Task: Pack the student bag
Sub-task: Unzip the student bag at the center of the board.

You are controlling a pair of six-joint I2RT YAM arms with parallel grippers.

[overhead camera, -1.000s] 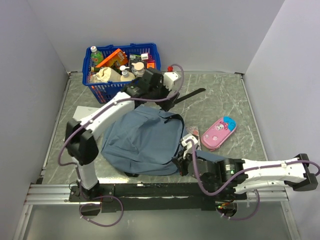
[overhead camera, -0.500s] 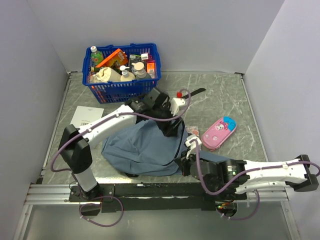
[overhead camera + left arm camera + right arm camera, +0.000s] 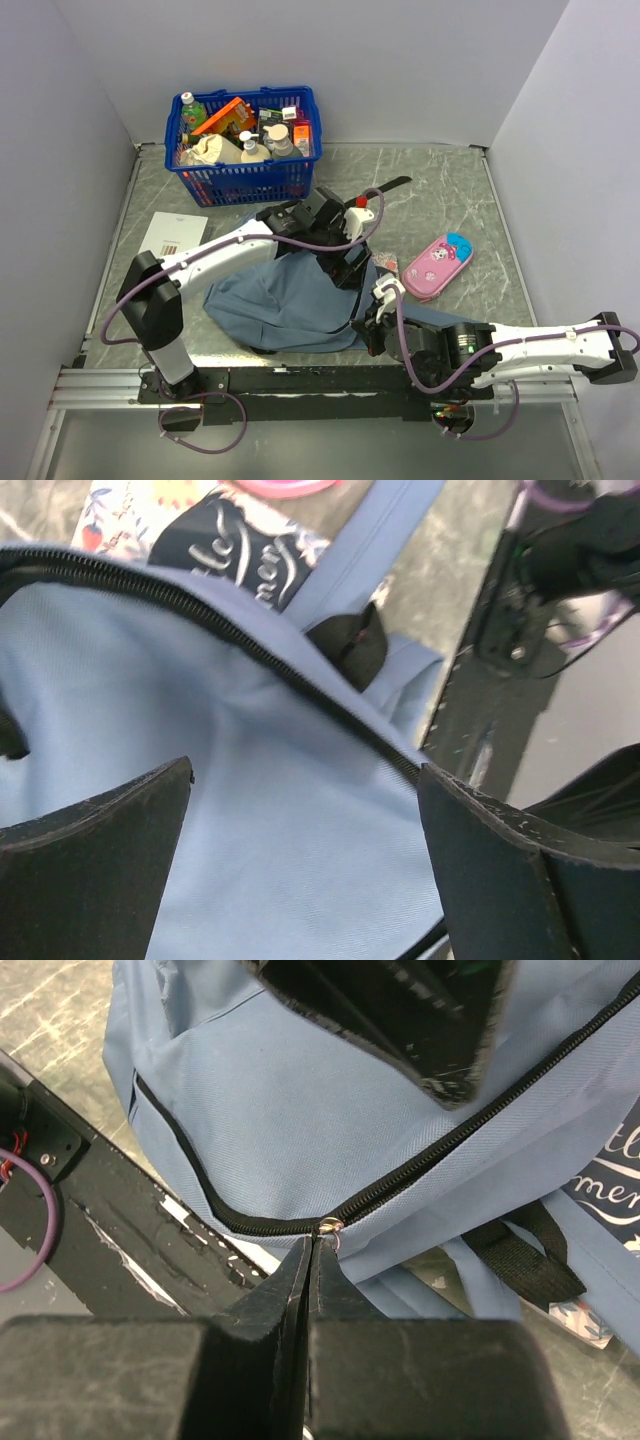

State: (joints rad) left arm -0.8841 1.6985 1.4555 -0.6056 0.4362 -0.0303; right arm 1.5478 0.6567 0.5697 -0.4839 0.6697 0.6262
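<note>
The student bag [image 3: 285, 300] lies flat at the table's front centre, grey-blue with a dark zipper [image 3: 400, 1185]. My right gripper [image 3: 372, 325] is at its near right corner, shut on the small metal zipper pull [image 3: 327, 1226]; in the right wrist view the gripper [image 3: 312, 1245] has its jaws pressed together. My left gripper [image 3: 345, 265] hovers open over the bag's right side; in the left wrist view the gripper [image 3: 305, 810] has its jaws wide apart above bare bag fabric [image 3: 230, 780], holding nothing. Its fingers [image 3: 400, 1020] show at the top of the right wrist view.
A pink pencil case [image 3: 437, 265] lies right of the bag. A patterned item with white lettering [image 3: 235, 550] sits by the bag's right edge. A blue basket [image 3: 245, 140] full of goods stands at the back left. A white sheet [image 3: 172, 232] lies at the left.
My left arm has swung from near the basket down over the bag's right side. My right gripper stays at the bag's near corner.
</note>
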